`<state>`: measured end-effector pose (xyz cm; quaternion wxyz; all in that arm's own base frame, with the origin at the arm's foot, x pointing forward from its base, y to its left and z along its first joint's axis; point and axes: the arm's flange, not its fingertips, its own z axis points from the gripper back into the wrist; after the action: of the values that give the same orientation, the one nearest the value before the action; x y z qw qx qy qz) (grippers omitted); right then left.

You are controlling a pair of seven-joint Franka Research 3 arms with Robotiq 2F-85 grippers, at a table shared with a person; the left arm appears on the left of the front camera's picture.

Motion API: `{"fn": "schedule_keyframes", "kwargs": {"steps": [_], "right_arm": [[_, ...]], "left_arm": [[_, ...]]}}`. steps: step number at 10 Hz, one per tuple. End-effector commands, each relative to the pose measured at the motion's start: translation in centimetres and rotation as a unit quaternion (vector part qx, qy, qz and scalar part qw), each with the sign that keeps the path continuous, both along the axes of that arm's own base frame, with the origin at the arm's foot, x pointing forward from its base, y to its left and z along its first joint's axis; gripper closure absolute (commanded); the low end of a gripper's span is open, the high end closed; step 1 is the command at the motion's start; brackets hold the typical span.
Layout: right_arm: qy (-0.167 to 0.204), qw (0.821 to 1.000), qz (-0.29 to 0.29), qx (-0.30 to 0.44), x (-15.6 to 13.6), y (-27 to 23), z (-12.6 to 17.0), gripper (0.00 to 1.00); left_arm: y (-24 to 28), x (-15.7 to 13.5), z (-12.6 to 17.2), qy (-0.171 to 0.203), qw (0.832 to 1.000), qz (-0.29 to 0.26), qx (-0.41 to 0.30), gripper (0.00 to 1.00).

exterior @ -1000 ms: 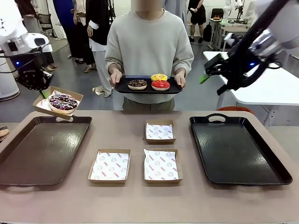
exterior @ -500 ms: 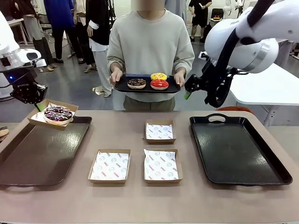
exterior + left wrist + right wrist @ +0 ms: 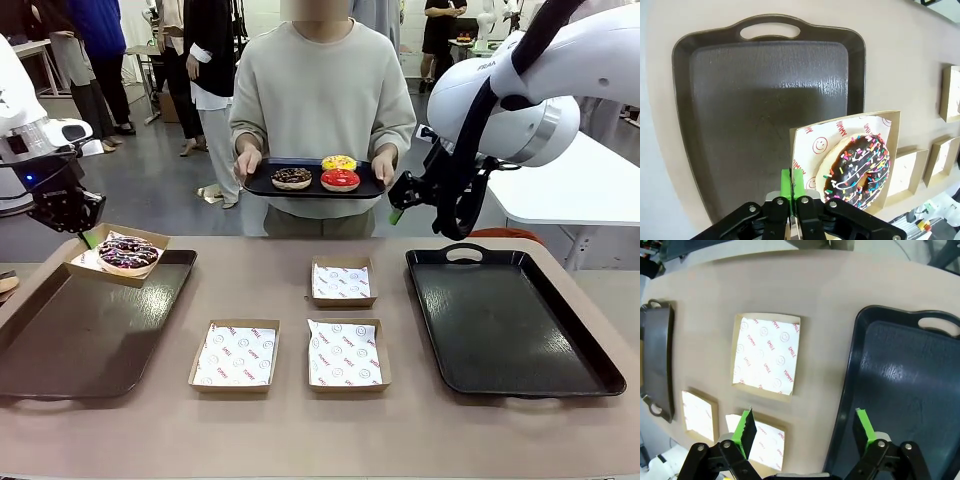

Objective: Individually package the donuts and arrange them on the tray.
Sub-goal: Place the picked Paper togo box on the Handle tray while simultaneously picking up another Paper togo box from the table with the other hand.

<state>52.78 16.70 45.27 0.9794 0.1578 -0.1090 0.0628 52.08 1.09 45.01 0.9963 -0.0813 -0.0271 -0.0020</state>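
A chocolate donut with bright sprinkles [image 3: 127, 252] lies in a paper-lined cardboard box [image 3: 92, 262]. My left gripper [image 3: 87, 236] is shut on that box's edge and holds it well above the right side of the brown tray [image 3: 90, 330]. The left wrist view shows the gripper [image 3: 792, 186] pinching the box [image 3: 807, 145] beside the donut [image 3: 857, 170]. A person holds a small black tray [image 3: 262, 188] with a chocolate donut [image 3: 292, 177], a yellow donut [image 3: 339, 162] and a red donut [image 3: 340, 180]. My right gripper [image 3: 402, 200] hangs open and empty just right of that tray.
Three empty paper-lined boxes [image 3: 341, 282] [image 3: 235, 355] [image 3: 345, 353] lie mid-table. A large black tray [image 3: 510, 320] sits at the right, and the right wrist view looks down on it [image 3: 900, 370]. A white table stands behind the right arm.
My left gripper has lowered the boxed donut toward the brown tray's right side. My right arm has swung left and down, close to the person's tray.
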Motion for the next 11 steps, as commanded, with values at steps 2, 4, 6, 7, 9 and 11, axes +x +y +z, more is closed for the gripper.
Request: {"fn": "schedule_keyframes", "kwargs": {"steps": [2,4,6,7,9,11], "right_arm": [[-0.006,1.000,0.002,0.000,0.0,0.3,0.2,0.00],[-0.006,1.000,0.002,0.000,0.0,0.3,0.2,0.00],[-0.006,1.000,0.002,0.000,0.0,0.3,0.2,0.00],[-0.006,1.000,0.002,0.000,0.0,0.3,0.2,0.00],[0.038,0.999,-0.023,-0.013,0.6,1.7,-0.8,0.00],[0.055,0.997,0.006,-0.054,0.9,4.7,-1.4,0.00]], "left_arm": [[0.0,-0.2,0.5,-0.004,1.000,0.001,0.003,0.99],[0.0,-0.2,0.5,-0.004,1.000,0.001,0.003,0.99],[0.0,-0.2,0.5,-0.004,1.000,0.001,0.003,0.99],[0.0,-0.2,0.5,-0.004,1.000,0.001,0.003,0.99],[0.0,0.1,-0.4,0.021,1.000,-0.003,-0.004,0.99],[0.4,-0.5,-1.9,0.035,0.999,-0.001,0.005,0.99]]}}
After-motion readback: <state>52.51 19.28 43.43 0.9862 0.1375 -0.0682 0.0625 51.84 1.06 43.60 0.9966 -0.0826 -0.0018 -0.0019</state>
